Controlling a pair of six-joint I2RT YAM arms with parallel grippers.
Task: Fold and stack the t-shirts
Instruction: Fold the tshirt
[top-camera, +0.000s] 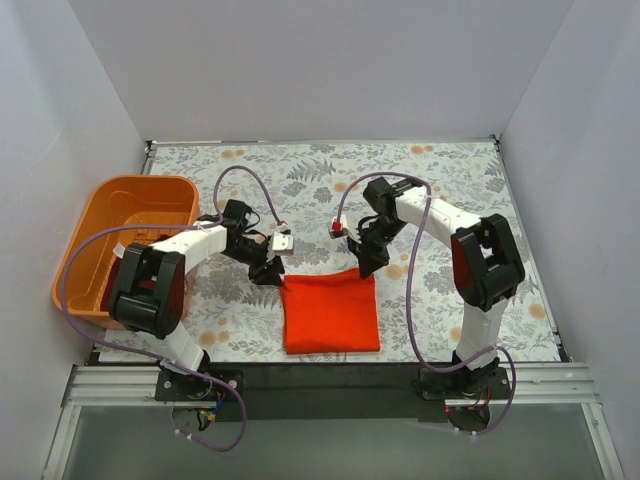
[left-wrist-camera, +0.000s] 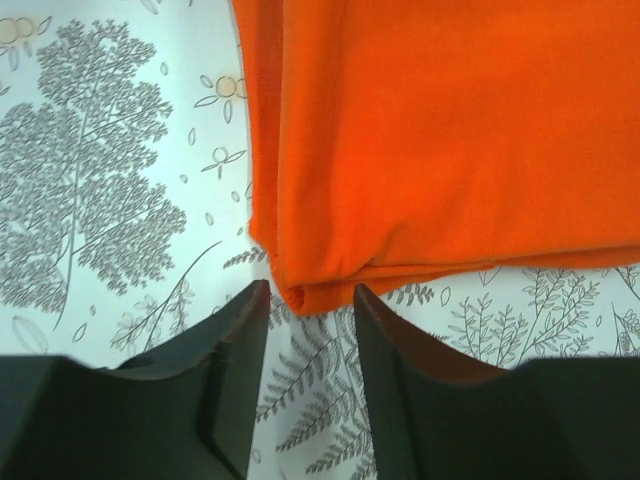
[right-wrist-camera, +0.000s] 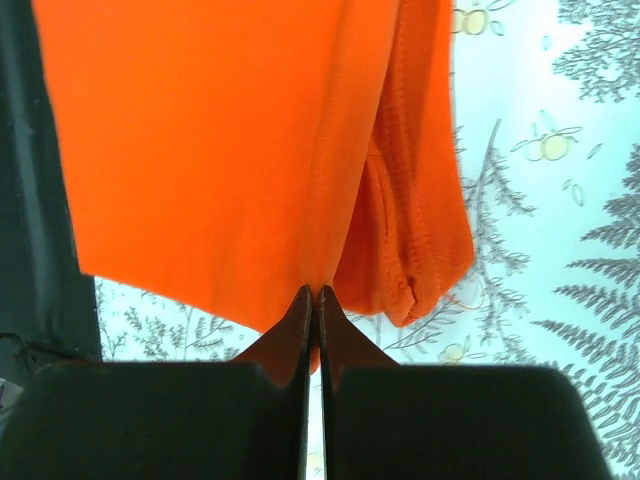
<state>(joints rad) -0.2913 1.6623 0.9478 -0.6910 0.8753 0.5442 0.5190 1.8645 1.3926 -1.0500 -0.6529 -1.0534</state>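
The bright orange-red t-shirt (top-camera: 330, 312) lies folded into a rough square near the table's front middle. My left gripper (top-camera: 268, 272) is open just off its far left corner, jaws apart on either side of the folded corner without touching it, as the left wrist view shows (left-wrist-camera: 310, 300) with the cloth (left-wrist-camera: 450, 130) beyond. My right gripper (top-camera: 365, 265) is at the far right corner, shut on the shirt's edge (right-wrist-camera: 316, 292), with cloth (right-wrist-camera: 220, 150) pinched and bunched beside the tips. The dark maroon t-shirt is partly visible in the orange basket.
The rigid orange plastic basket (top-camera: 100, 200) stands at the table's left edge, beside my left arm. A floral tablecloth (top-camera: 450, 180) covers the table. A black strip (top-camera: 320, 375) runs along the front edge just below the shirt. White walls enclose three sides.
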